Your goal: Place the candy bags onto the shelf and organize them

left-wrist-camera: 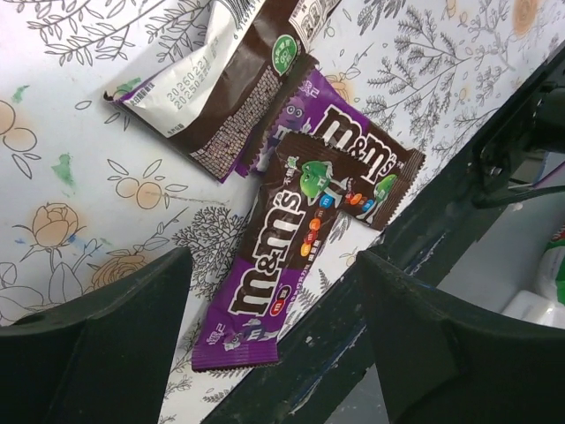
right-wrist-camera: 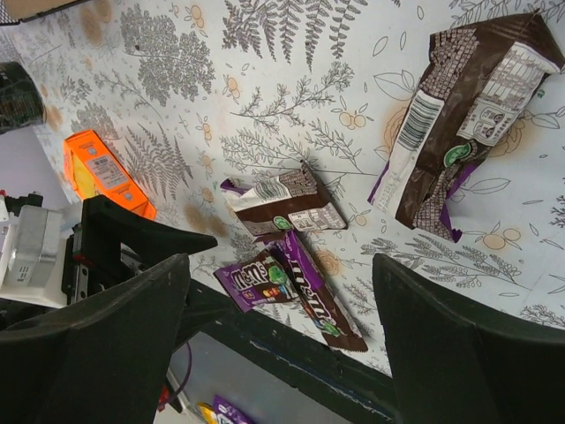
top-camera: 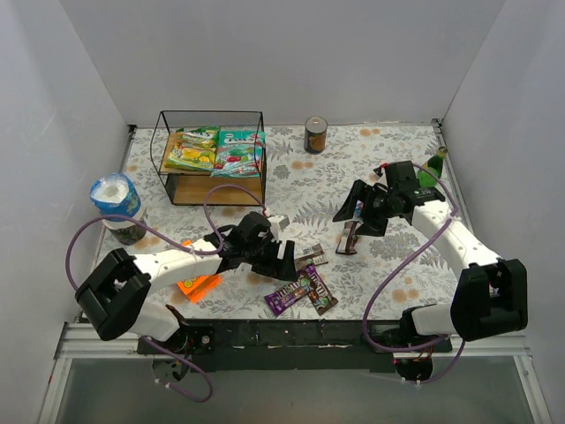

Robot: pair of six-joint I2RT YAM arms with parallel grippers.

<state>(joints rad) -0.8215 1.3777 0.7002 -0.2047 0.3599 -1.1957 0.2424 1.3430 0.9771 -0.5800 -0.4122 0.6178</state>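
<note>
The shelf (top-camera: 221, 188) stands at the far left of the desk (top-camera: 371, 159). On its upper board lie the yellow-green bag (top-camera: 196, 150) and, just beside it on the right, the teal bag (top-camera: 238, 152).

The left claw (top-camera: 287, 254) is open. Its two fingers (left-wrist-camera: 106, 344) stand wide apart and nothing is between them. It hangs low over the near edge of the desk, above a purple packet (left-wrist-camera: 260, 296). A brown packet (left-wrist-camera: 349, 172) lies partly under this purple one. A brown and white packet (left-wrist-camera: 212, 97) touches both, with its printed back side up.

The right claw (top-camera: 355, 212) is also open and empty. It is over the right middle of the desk, near a dark brown packet (right-wrist-camera: 459, 115) that lies flat there. An orange package (right-wrist-camera: 101, 172) lies on the desk beside the left arm.
</note>
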